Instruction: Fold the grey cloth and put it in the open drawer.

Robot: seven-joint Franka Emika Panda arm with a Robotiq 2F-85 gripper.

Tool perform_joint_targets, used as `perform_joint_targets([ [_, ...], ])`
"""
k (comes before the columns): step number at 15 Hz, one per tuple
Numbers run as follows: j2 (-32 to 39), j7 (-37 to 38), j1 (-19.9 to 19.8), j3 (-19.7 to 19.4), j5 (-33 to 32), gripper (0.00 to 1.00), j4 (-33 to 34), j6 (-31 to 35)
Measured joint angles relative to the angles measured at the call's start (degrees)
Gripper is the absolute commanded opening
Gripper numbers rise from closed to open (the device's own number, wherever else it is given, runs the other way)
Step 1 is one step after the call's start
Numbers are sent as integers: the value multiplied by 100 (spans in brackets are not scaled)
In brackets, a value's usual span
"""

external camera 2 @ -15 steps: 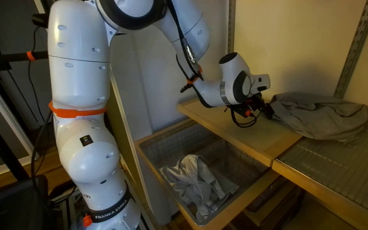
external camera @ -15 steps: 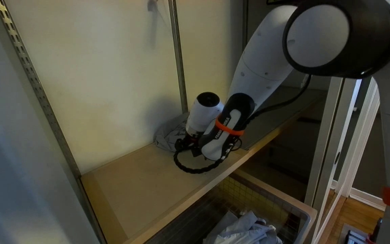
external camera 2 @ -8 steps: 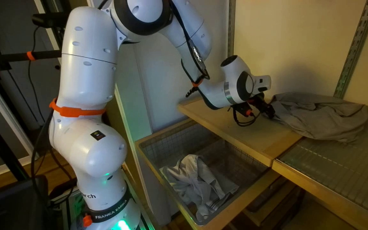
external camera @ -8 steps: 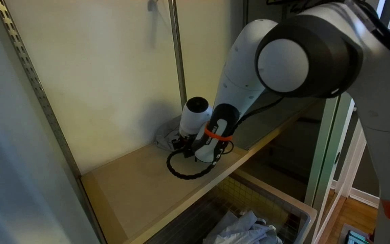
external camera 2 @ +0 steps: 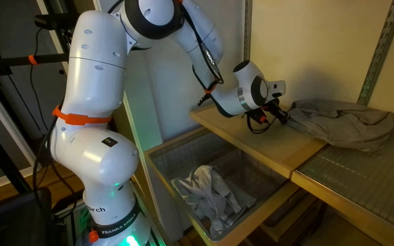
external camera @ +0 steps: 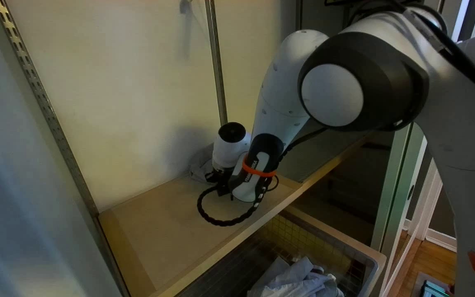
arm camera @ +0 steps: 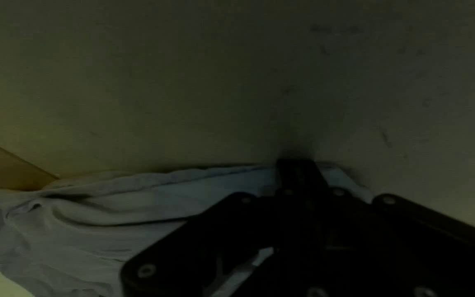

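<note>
Gripper (arm camera: 298,169) pinches grey cloth (external camera 2: 344,123) edge on shelf (external camera 2: 284,147); base band (external camera 2: 119,224) reads "FRANKA EMIKA", txt (external camera 2: 97,209) abv ends "rch", 1st ltr unclear.

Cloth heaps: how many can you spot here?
2: the grey cloth on the shelf, and a crumpled pale heap in the open drawer. More may be hidden underneath.

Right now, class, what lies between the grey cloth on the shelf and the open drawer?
Wooden shelf, in both exterior views, with the gripper over part of it.
</note>
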Motion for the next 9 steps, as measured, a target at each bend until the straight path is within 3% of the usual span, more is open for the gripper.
perform_joint_targets([
  [2, -42, -9, 5, 28, 2, 1, 1, -131],
  [4, -233, -167, -129, 314, 75, 1, -33, -507],
  [6, -615, -662, -465, 981, 405, 1, -235, -874],
  [9, -1390, -1855, -999, 2126, 1510, 1, -738, -1016],
])
